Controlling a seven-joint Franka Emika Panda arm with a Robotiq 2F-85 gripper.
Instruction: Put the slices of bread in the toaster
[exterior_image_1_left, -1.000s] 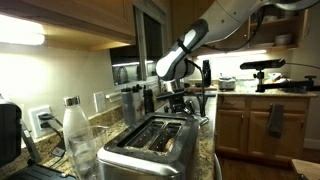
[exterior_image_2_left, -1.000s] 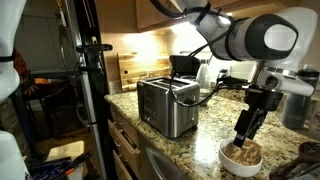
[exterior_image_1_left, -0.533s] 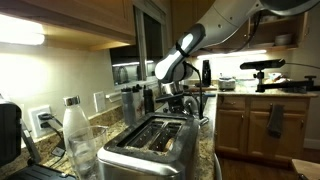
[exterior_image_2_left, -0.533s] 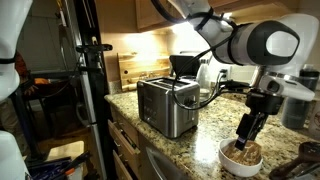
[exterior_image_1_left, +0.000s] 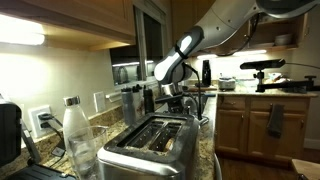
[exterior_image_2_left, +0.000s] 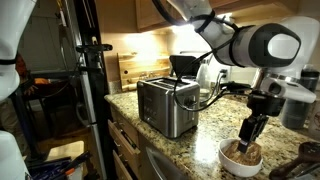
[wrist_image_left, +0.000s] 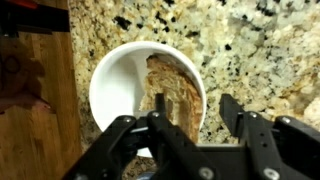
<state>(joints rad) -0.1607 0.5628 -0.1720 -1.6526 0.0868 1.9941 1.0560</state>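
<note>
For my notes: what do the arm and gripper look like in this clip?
The arm is glossy white, with rounded, bulbous links and black bands at the joints; both exterior views show this. The gripper is matt black, with two blocky fingers on hinged linkages. No markings are legible.

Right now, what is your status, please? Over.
Gripper down at bowl, fingers astride bread, grip unclear. Bread not yet lifted. Way to toaster looks free.
</note>
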